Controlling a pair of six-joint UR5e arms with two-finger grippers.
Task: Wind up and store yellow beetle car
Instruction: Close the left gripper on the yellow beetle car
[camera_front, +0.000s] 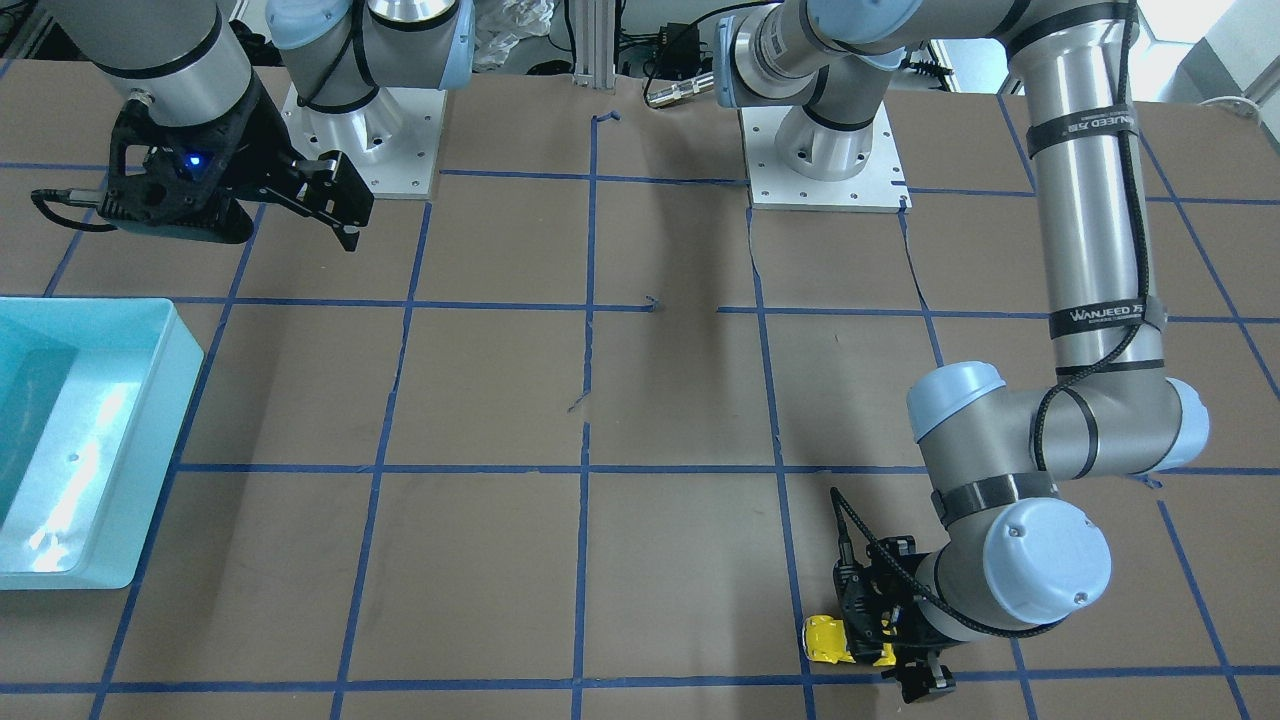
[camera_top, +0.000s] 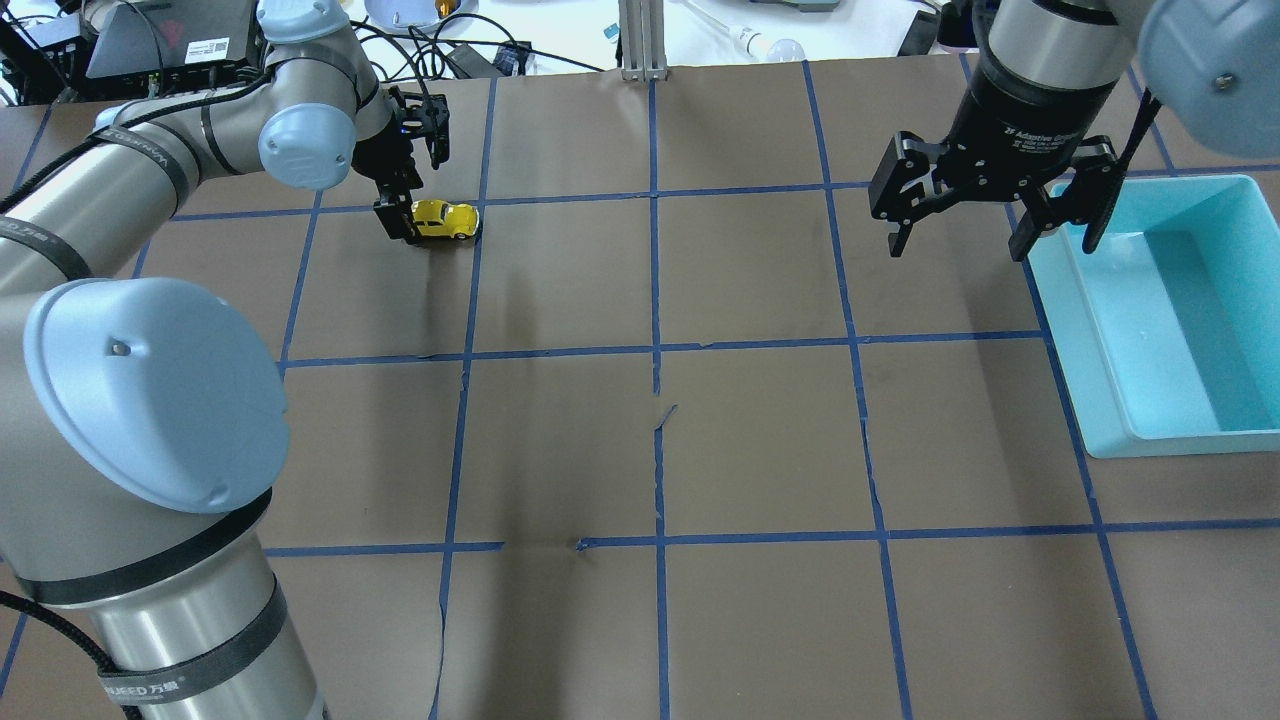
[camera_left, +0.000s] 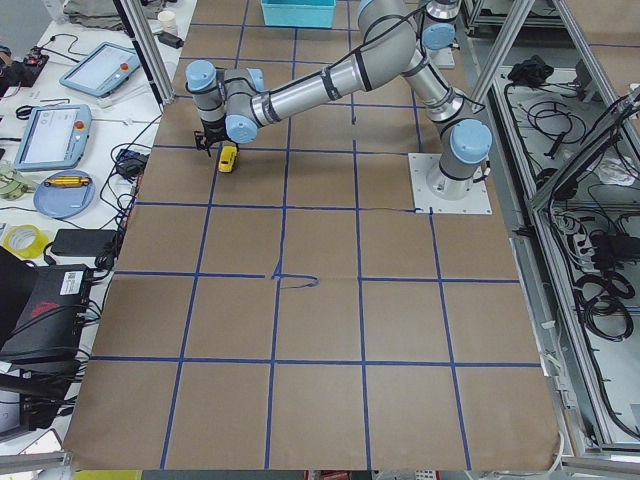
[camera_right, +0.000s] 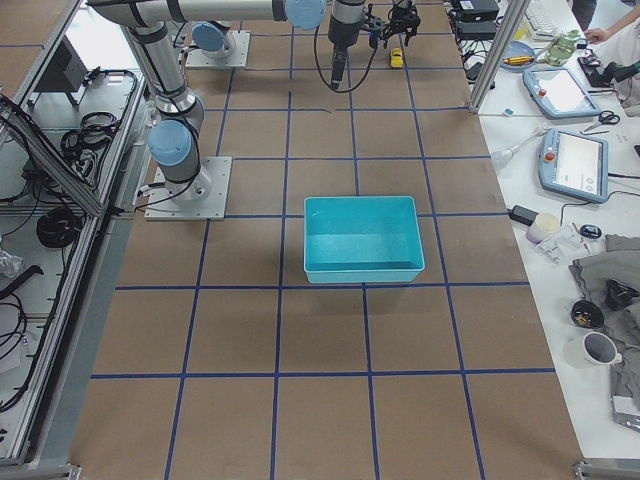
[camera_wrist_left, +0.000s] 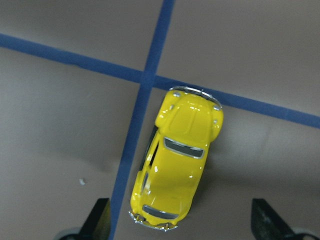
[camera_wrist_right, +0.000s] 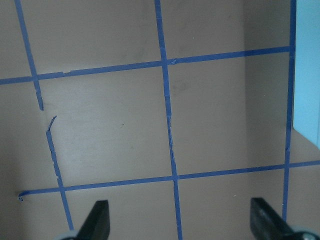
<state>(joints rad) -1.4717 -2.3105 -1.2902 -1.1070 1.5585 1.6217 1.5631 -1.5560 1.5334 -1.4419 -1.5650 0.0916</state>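
The yellow beetle car (camera_top: 446, 219) stands on its wheels on the brown paper at the far left, on a blue tape crossing. It also shows in the front view (camera_front: 826, 639) and the left wrist view (camera_wrist_left: 181, 159). My left gripper (camera_top: 412, 190) hangs over the car's rear end, open. In the left wrist view its fingers (camera_wrist_left: 99, 220) stand wide on either side of the car's rear and do not touch it. My right gripper (camera_top: 957, 240) is open and empty, held above the table next to the bin.
A light-blue bin (camera_top: 1150, 425) stands at the right edge of the table, empty; its corner shows in the right wrist view (camera_wrist_right: 307, 75). Blue tape lines grid the brown paper. The arm bases (camera_front: 825, 165) are bolted at the robot's side.
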